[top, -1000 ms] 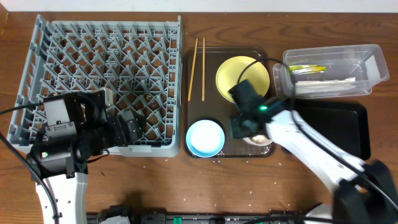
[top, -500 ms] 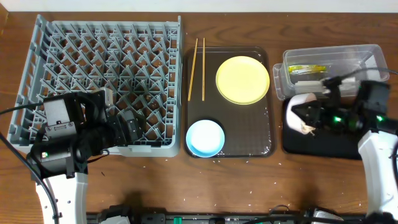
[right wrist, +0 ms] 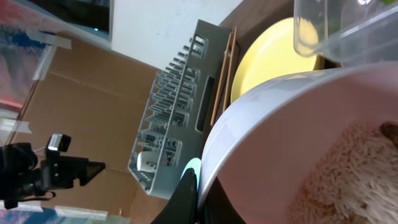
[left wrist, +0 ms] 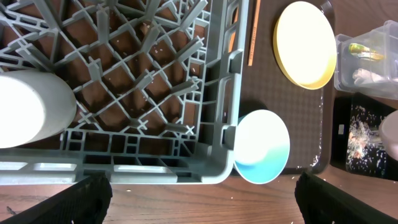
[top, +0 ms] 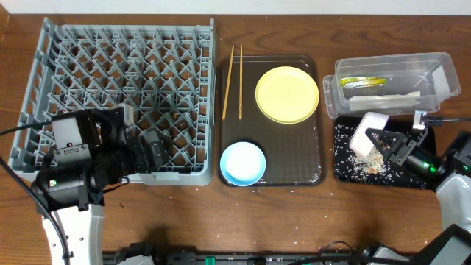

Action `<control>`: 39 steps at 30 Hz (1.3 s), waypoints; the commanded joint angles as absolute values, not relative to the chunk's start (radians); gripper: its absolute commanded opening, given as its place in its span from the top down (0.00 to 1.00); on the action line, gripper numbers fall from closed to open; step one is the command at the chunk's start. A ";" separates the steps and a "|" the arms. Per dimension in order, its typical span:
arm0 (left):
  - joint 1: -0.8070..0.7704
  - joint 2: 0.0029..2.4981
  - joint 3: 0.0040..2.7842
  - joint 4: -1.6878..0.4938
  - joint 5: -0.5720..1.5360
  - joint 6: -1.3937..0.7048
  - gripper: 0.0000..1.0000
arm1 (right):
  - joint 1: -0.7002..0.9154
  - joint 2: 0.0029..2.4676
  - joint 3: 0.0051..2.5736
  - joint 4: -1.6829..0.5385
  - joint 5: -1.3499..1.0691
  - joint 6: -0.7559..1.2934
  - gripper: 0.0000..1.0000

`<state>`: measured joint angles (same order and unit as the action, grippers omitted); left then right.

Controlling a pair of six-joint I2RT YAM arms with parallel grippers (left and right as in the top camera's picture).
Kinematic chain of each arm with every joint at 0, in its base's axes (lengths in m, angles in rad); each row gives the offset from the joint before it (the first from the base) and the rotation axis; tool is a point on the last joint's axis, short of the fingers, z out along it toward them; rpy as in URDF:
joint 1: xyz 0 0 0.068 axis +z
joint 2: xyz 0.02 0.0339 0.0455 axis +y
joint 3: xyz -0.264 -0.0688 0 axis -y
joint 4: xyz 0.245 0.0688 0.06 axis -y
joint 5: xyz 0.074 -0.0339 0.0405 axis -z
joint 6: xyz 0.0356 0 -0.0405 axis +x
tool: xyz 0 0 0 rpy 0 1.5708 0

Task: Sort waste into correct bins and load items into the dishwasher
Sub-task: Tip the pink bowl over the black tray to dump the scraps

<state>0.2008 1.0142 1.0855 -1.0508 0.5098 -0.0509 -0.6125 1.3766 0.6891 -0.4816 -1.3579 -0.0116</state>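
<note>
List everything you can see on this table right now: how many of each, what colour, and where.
dish rack: one, grey, left
cup: one, white, inside rack
serving tray: one, dark brown, centre
chopsticks: two, wooden, along serving tray's left edge
plate: one, yellow, serving tray's far side
blue bowl: one, light blue, serving tray's near left corner
tub: one, clear, far right
snack wrapper: one, yellow-green, in tub
tissue: one, white, in tub
black tray: one, in front of tub
rice crumbs: many, beige, in black tray
white bowl: one, tilted over black tray
left gripper: open, over rack
right gripper: shut on white bowl
</note>
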 commanded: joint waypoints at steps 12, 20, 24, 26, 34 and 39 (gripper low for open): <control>0.199 1.012 1.104 -1.055 0.505 -0.037 0.05 | -0.629 1.375 0.677 -0.379 -1.491 0.092 0.99; 0.199 1.012 1.104 -1.037 0.506 -0.038 0.04 | -0.643 1.375 0.677 -0.377 -1.390 0.208 0.99; 0.199 1.012 1.104 -1.032 0.506 -0.038 0.04 | -0.637 1.375 0.677 -0.355 -1.442 0.076 0.99; 0.199 1.012 1.104 -1.026 0.506 -0.038 0.04 | -0.630 1.375 0.677 -0.397 -1.506 0.071 0.99; 0.199 1.012 1.104 -1.031 0.506 -0.038 0.04 | -0.628 1.373 0.677 -0.438 -1.419 0.047 0.99; 0.199 1.012 1.104 -1.032 0.506 -0.038 0.04 | -0.624 1.374 0.677 -0.461 -1.471 -0.019 0.99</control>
